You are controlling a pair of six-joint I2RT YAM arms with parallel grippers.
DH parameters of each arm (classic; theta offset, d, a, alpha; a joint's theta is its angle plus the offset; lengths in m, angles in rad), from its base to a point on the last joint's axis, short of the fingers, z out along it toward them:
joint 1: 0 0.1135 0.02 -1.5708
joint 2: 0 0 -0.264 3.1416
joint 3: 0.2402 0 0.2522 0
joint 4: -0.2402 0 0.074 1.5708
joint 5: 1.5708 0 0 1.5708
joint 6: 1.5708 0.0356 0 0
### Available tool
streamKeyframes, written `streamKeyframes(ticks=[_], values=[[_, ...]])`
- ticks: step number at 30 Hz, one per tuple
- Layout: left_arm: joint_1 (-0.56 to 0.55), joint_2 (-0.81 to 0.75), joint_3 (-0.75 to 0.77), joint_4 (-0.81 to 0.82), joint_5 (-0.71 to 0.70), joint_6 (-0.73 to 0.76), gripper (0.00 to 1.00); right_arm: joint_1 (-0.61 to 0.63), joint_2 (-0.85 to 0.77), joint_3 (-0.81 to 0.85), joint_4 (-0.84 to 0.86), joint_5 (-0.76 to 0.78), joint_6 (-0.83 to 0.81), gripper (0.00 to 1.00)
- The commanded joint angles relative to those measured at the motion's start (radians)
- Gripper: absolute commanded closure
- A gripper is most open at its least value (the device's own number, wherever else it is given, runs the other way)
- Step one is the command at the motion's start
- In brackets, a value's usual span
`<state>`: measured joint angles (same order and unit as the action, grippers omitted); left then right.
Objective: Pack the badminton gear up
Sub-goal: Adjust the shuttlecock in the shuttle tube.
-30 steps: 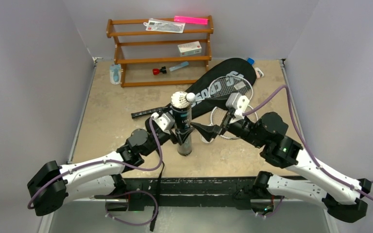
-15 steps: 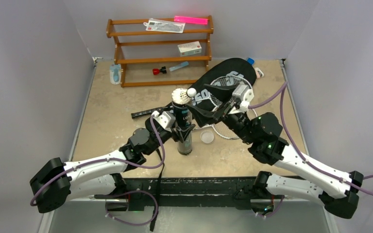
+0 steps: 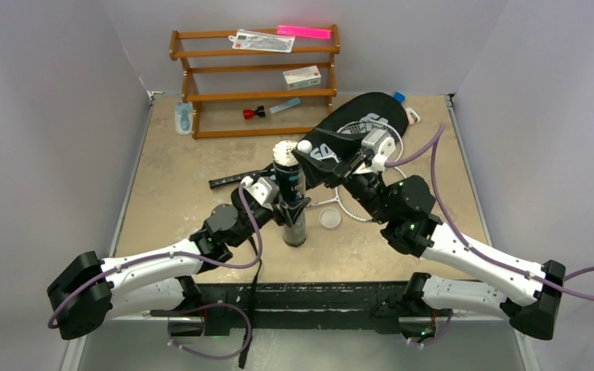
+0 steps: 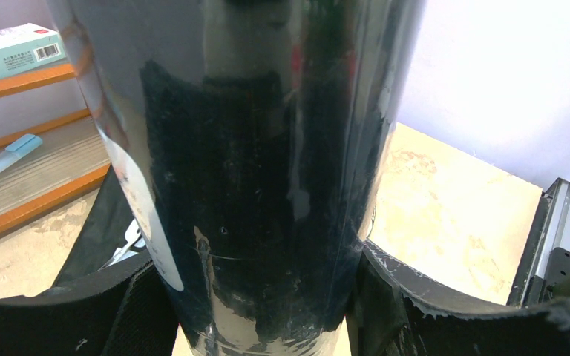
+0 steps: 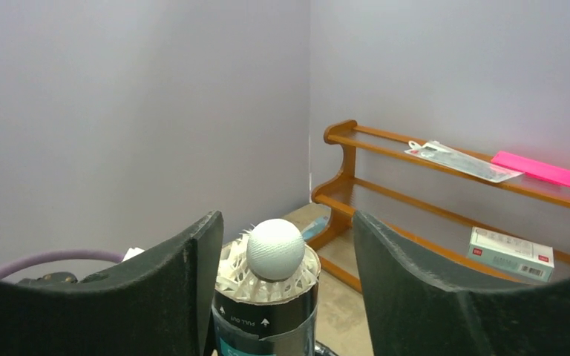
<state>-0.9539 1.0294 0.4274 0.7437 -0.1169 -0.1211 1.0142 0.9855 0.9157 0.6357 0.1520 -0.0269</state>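
Observation:
The dark tube (image 3: 291, 209) stands upright mid-table, and my left gripper (image 3: 280, 202) is shut on its middle. In the left wrist view the tube (image 4: 252, 185) fills the gap between both pads. A white shuttlecock (image 3: 286, 153) sits in the tube's open top with its cork (image 5: 275, 248) pointing up. My right gripper (image 5: 286, 256) is open, one finger (image 5: 185, 285) on each side of the tube mouth and a gap around the cork. The black bag (image 3: 360, 112) and a silver racket (image 3: 390, 141) lie behind, partly hidden by the right arm.
A small clear lid (image 3: 329, 218) lies on the table just right of the tube. The brown wooden rack (image 3: 255, 81) stands at the back with a white box (image 3: 302, 76) and a pink strip (image 3: 304, 32). A black handle (image 3: 228, 181) sticks out left of the tube.
My right gripper rose a little to the top of the tube, and its jaws narrowed. The left gripper and tube stayed put.

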Motion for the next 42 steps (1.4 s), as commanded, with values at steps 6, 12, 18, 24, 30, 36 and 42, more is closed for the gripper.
streamKeyframes(ticks=[6, 12, 18, 24, 30, 36, 42], values=[[0.003, -0.015, -0.013, 0.026, 0.000, -0.019, 0.45, 0.001, 0.016, 0.005, 0.103, 0.030, -0.012, 0.36], [0.003, -0.014, -0.012, 0.027, 0.002, -0.017, 0.45, 0.001, 0.030, 0.006, 0.098, 0.016, -0.004, 0.41], [0.002, -0.011, -0.013, 0.026, 0.005, -0.016, 0.45, 0.000, 0.037, 0.022, 0.067, 0.005, -0.005, 0.52], [0.003, -0.007, -0.011, 0.025, 0.005, -0.011, 0.45, 0.000, 0.041, 0.038, 0.023, -0.015, -0.008, 0.63], [0.003, -0.008, -0.007, 0.012, 0.005, -0.005, 0.45, 0.001, 0.022, 0.051, -0.009, -0.020, -0.017, 0.78], [0.002, -0.005, -0.004, 0.001, 0.003, 0.004, 0.45, 0.001, 0.003, 0.122, -0.150, -0.047, -0.017, 0.89], [0.001, 0.003, 0.004, -0.009, 0.003, 0.009, 0.45, 0.001, -0.026, 0.132, -0.202, -0.067, -0.018, 0.92]])
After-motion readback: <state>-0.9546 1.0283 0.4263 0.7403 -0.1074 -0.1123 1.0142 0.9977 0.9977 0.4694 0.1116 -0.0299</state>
